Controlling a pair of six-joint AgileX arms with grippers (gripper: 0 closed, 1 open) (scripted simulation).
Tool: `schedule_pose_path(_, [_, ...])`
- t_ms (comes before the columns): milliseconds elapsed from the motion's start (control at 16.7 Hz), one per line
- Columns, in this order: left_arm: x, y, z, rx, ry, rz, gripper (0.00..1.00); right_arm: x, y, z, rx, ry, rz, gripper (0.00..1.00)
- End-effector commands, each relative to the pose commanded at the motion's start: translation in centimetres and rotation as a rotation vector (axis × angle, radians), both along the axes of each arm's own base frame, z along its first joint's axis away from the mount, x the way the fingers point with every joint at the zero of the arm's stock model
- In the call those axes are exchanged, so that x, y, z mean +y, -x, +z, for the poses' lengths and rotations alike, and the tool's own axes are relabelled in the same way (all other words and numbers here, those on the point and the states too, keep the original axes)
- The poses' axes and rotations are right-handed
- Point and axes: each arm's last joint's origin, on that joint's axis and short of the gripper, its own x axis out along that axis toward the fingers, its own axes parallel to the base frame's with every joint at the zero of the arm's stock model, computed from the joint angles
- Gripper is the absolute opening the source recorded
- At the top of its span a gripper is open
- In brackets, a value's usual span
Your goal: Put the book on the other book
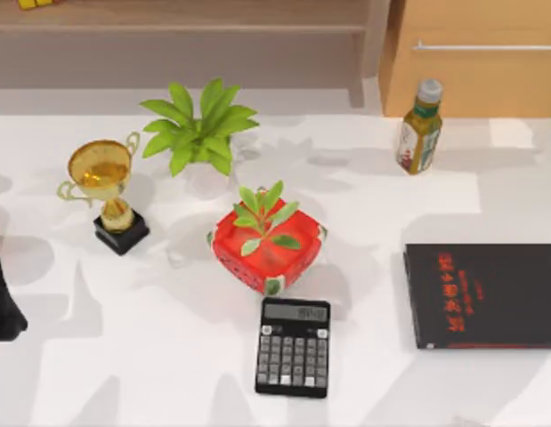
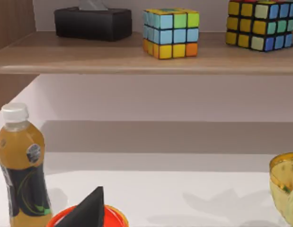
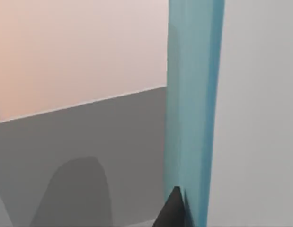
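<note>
The book (image 3: pixel 193 109) stands upright close in front of the right wrist camera, showing a plain teal-blue cover. My right gripper (image 3: pixel 178 213) is shut on it, and one dark fingertip (image 3: pixel 171 210) presses against its lower edge. The other book (image 1: pixel 484 295), thin and black with red characters, lies flat at the table's right edge. My left arm (image 1: pixel 3 298) is parked at the table's left edge.
A black calculator (image 1: pixel 293 347) lies at the front centre, behind it a red watermelon-patterned pot (image 1: pixel 266 253) with a plant. A gold trophy (image 1: pixel 110 191) and a leafy plant (image 1: pixel 199 129) stand to the left, and a tea bottle (image 1: pixel 419 129) behind the black book. A shelf (image 2: pixel 137 54) holds puzzle cubes.
</note>
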Motion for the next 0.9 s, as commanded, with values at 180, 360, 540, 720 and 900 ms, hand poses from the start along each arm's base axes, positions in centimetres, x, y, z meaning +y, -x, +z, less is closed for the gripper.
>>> schedule_pose_path(180, [0.0,0.0,0.0,0.0,0.0,0.0,1.0,2.6,3.3,0.4,-0.011,-0.219,-0.074,0.0])
schedule_pose_path(360, [0.0,0.0,0.0,0.0,0.0,0.0,1.0,6.5,7.2,0.4,-0.019,-0.403,-0.138,0.0])
schedule_pose_path(540, [0.0,0.0,0.0,0.0,0.0,0.0,1.0,10.7,10.7,0.0,-0.028,-0.569,-0.15,0.0])
schedule_pose_path(720, [0.0,0.0,0.0,0.0,0.0,0.0,1.0,16.4,12.5,-2.1,0.021,-0.799,-0.07,0.0])
schedule_pose_path(900, [0.0,0.0,0.0,0.0,0.0,0.0,1.0,23.2,15.2,-6.3,0.18,-1.066,-0.025,0.0])
